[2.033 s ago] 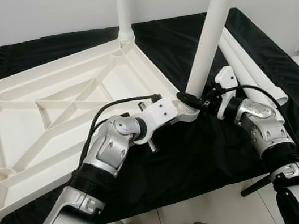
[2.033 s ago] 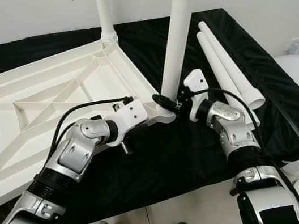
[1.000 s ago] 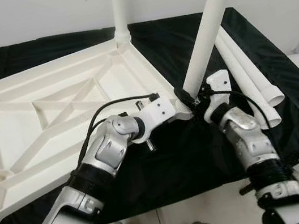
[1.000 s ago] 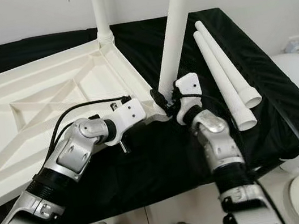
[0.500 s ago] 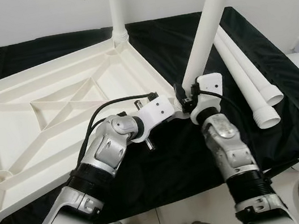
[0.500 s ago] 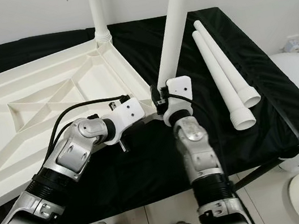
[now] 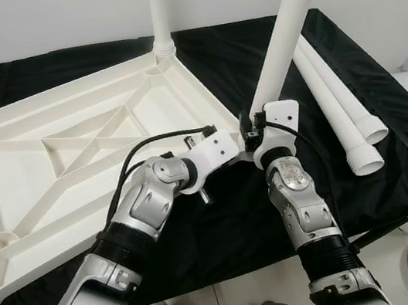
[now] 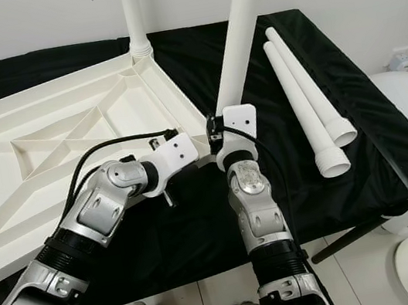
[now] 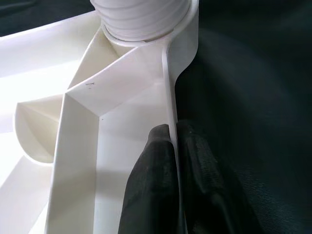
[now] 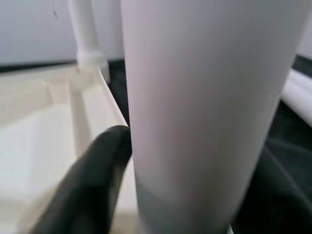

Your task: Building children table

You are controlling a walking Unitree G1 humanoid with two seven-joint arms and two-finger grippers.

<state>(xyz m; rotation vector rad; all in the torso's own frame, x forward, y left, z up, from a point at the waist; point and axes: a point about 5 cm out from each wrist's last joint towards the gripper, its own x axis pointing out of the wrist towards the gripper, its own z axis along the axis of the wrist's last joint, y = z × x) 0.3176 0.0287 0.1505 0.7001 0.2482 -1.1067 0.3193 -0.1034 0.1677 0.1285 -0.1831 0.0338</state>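
My right gripper (image 8: 217, 136) was clamped around the leaning table leg (image 8: 240, 33) near its base. Left gripper (image 9: 171, 146) pinched the tabletop (image 7: 69, 144) rim between its fingers, right by that corner socket

My two silver arms, black fingers, white wrist blocks.

Behind my left claw (image 9: 173, 161) I see a white boxy wrist block, then a rounded silver shell, a ribbed black collar and a second silver segment; a black cable loops from that block back along the arm, and a small metal stud sticks out beneath it. Behind my right claw (image 7: 247, 131) sits the same white block with a thin black cable, a speckled silver shell and a ribbed black collar. My fingers (image 9: 151, 190) look matte black and rubbery.
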